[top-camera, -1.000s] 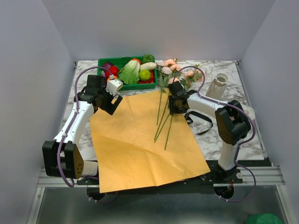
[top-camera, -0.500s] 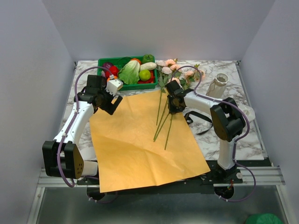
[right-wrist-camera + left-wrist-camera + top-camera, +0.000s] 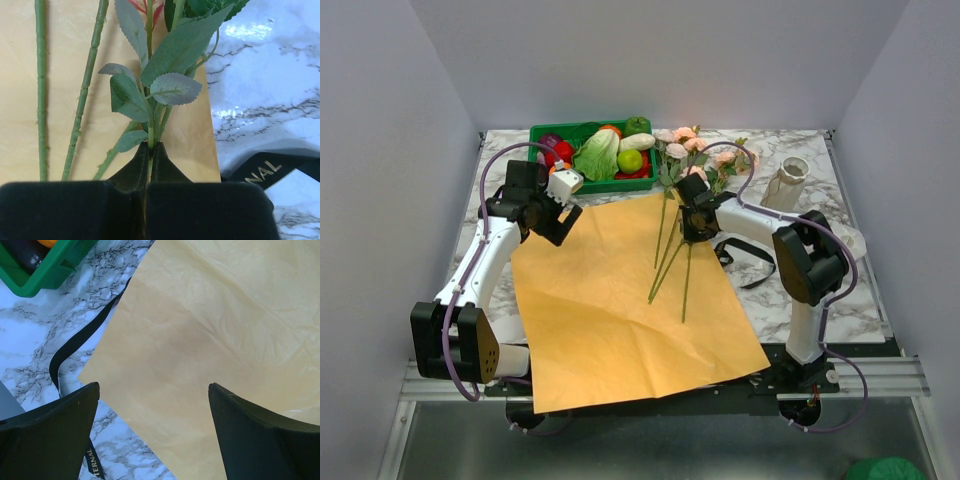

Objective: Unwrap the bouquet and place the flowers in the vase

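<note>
The bouquet lies undone: its orange paper sheet (image 3: 610, 300) is spread flat on the table, and the black ribbon (image 3: 745, 262) lies off to the right. The flowers (image 3: 685, 140) rest at the sheet's far right edge, their pink heads on the marble and their green stems (image 3: 665, 265) across the paper. My right gripper (image 3: 692, 225) is shut on one leafy stem (image 3: 151, 125), pinched between its fingertips (image 3: 150, 146). My left gripper (image 3: 555, 215) hangs open over the sheet's far left corner (image 3: 210, 315), nothing between its fingers (image 3: 154, 386). The cream ribbed vase (image 3: 788, 180) stands at the back right.
A green tray (image 3: 590, 150) of plastic vegetables sits at the back, left of the rose heads. A black ribbon strip (image 3: 75, 342) lies on the marble beside the sheet's left corner. Grey walls close in the table on both sides.
My right gripper has closed onto a flower stem, and the near end of that stem has swung slightly right. The left arm has not moved.
</note>
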### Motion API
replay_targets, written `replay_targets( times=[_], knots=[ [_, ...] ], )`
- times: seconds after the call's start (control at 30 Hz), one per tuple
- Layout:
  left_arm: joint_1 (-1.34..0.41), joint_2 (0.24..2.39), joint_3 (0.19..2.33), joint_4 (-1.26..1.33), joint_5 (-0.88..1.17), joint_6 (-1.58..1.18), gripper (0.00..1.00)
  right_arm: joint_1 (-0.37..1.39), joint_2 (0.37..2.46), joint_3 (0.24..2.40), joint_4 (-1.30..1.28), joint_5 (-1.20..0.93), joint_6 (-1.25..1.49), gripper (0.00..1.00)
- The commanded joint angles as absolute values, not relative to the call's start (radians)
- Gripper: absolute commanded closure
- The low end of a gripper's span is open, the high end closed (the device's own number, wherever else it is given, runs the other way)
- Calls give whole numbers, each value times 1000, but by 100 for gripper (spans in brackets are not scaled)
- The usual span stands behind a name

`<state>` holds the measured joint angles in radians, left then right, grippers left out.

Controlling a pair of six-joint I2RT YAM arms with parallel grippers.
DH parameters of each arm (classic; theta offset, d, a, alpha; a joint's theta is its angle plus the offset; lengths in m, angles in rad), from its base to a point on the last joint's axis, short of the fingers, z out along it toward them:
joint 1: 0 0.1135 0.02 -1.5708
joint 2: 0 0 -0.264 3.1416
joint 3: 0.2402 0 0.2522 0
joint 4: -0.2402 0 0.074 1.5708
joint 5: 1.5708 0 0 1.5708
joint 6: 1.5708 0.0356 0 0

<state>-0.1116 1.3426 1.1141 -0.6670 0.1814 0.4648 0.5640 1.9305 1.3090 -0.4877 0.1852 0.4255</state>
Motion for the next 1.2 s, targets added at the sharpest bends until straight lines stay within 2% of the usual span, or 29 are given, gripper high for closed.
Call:
replay_targets(
  times=[0.0,0.43,0.73,1.03,1.17],
  knots=[
    [-115,1316,1120,-657,173,471,1,569,1775,1260,-419,235,419,99],
    [-115,1344,1144,-660,199,457,1,569,1390,1200,-220,388,192,99],
    [-114,1388,1173,-664,215,456,1,555,1353,1488,-164,572,-67,99],
    [-107,1440,1276,-709,287,399,1,439,1335,1643,-29,609,-236,99],
    [-101,1428,1287,-719,333,376,1,396,1330,1623,119,641,-337,99]
  ],
)
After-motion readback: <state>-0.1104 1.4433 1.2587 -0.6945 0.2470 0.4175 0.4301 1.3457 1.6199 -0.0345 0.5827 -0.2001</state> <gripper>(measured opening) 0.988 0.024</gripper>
